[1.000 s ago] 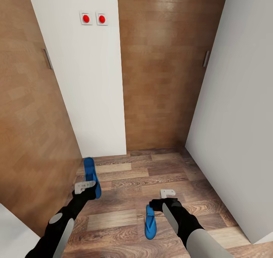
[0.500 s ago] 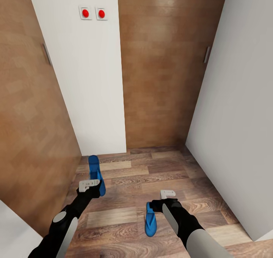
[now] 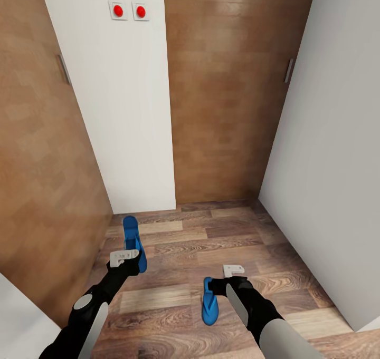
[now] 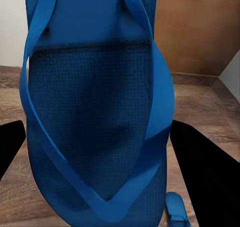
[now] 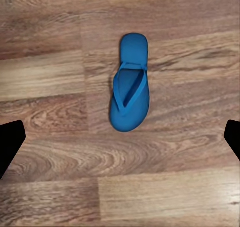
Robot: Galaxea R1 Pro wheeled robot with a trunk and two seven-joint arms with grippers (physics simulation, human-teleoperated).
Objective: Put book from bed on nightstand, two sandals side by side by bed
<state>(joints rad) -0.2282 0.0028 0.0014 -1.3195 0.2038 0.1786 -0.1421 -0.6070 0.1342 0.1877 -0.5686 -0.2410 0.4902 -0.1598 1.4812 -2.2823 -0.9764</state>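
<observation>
Wood-plank floor (image 3: pixel 174 253) runs between white walls and brown doors. Left end effector (image 3: pixel 125 255), at 7 o'clock, appears clamped on one blue sandal (image 3: pixel 132 243), held upright. Right end effector (image 3: pixel 233 270) hangs spread wide above the second sandal (image 5: pixel 130 84), flat on the floor.

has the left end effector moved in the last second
Yes. In the head view the left end effector, holding a blue sandal, has shifted right, away from the brown door and toward the other sandal lying on the floor.
</observation>
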